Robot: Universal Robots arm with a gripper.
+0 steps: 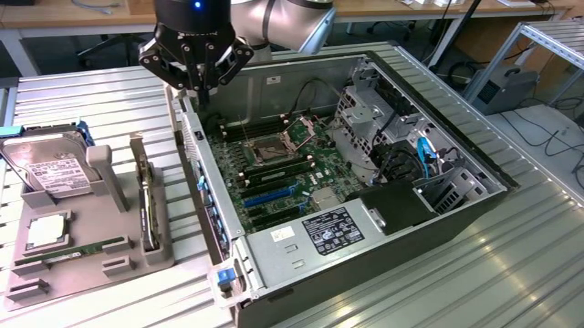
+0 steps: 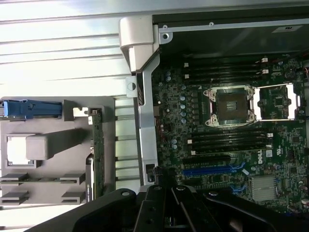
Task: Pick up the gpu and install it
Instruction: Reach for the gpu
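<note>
Grey tray (image 1: 82, 270) sits on the counter (image 1: 100, 102) near its edge on the exterior view's left. It holds a silver hard drive (image 1: 50, 171) standing up at the far end, a CPU chip (image 1: 46, 232) lying flat, a green memory stick (image 1: 73, 254) on edge, and the gpu (image 1: 144, 205) standing on edge in the slot closest to the PC case (image 1: 401, 246). The case lies open, just beside the tray with only a thin strip of counter between them. Inside it the motherboard (image 1: 273, 171) has its CPU socket (image 1: 276, 145) flipped open and bare, and the blue slot (image 1: 269, 194) has nothing in it. The tool (image 1: 198, 89) hangs above the case wall on the tray side, toward the far end, fingers pinched together with nothing in them. Lots of bare counter past the tray toward the far edge.
</note>
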